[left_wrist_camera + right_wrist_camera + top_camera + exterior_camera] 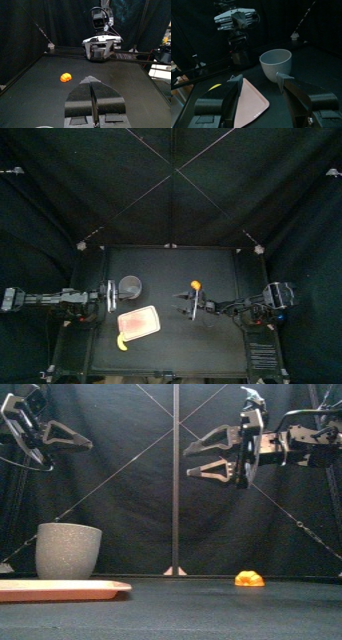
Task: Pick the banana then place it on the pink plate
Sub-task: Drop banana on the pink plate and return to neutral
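Note:
The yellow banana (122, 342) lies on the table at the front left corner of the pink plate (139, 320), near the table's front; I cannot tell if they touch. A sliver of the banana (214, 86) shows beside the plate (250, 102) in the right wrist view. My right gripper (191, 308) hangs open and empty above the table, right of the plate, jaws pointing left (201, 456) (259, 82). My left gripper (110, 296) rests shut and empty, high at the left side (74, 436) (91, 82).
A tall grey speckled cup (131, 283) (67, 550) (276, 61) stands just behind the plate (60, 589). A small orange toy (195, 285) (249, 579) (65, 77) lies at mid-table, behind the right gripper.

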`<state>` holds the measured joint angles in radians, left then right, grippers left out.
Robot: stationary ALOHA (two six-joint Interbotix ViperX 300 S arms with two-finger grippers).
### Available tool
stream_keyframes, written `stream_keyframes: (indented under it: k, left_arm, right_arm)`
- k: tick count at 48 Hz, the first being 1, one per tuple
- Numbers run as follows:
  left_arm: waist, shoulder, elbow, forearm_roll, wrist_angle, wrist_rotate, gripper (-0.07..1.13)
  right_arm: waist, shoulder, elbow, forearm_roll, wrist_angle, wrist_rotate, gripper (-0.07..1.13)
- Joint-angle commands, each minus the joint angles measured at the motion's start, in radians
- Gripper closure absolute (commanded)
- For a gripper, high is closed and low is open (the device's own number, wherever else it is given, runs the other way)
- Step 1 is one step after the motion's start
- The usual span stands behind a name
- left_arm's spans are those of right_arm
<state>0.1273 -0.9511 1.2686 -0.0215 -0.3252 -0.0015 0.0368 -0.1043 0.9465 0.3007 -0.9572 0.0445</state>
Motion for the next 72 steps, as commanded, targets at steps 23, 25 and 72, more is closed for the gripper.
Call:
stream_keyframes:
  k: [23,25,72]
  left_arm:
    - [0.017,0.003,-0.014,-0.021,-0.008,0.000,1.07]
    - [0.017,0.003,-0.014,-0.021,-0.008,0.002,1.07]
    - [0.023,0.003,0.008,-0.067,-0.008,-0.003,1.07]
  right_arm:
    - [-0.054,-0.126,0.100,-0.003,-0.012,-0.003,0.15]
    - [-0.055,-0.126,0.100,-0.003,-0.012,-0.003,0.15]
    - [-0.055,-0.086,0.069,-0.017,0.015,-0.005,0.15]
